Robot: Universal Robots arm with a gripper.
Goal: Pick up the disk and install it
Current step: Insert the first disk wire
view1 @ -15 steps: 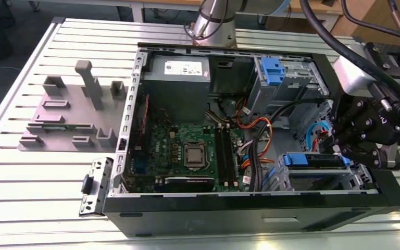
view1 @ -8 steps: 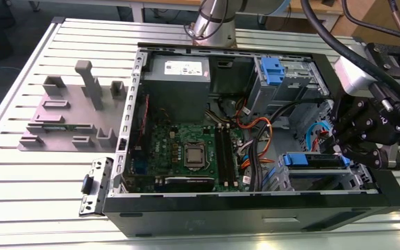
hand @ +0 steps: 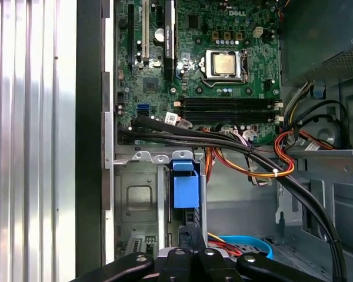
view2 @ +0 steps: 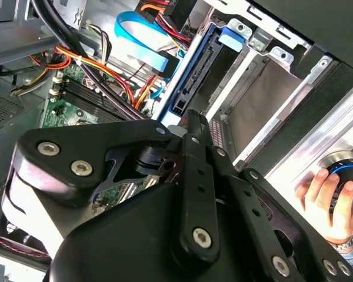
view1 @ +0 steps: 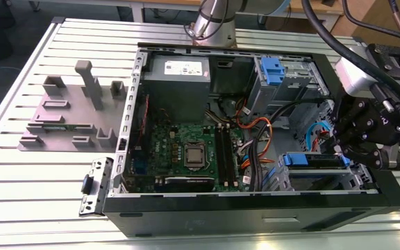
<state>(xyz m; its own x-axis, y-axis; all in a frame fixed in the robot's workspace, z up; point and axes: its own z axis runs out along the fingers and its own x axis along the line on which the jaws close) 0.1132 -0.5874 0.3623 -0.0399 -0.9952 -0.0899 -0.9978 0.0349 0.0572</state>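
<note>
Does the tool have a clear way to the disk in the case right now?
Probably yes. The tool hangs right beside the disk at the open case's edge; the orange cables run alongside, not between them.

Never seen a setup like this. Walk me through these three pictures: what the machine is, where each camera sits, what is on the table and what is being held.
The machine is a robot arm whose black gripper reaches into an open computer case lying on a slatted metal table. The exterior view looks at the scene from off the arm; the two wrist views come from cameras riding on the arm.

Inside the case are a green motherboard, a grey power supply and bundled cables. Beside the case lie a grey plastic fixture and a small metal bracket.

The disk, in its blue caddy, sits in a drive bay right below the gripper. Whether the gripper grips it cannot be told. A person's hand shows in the second wrist view.
</note>
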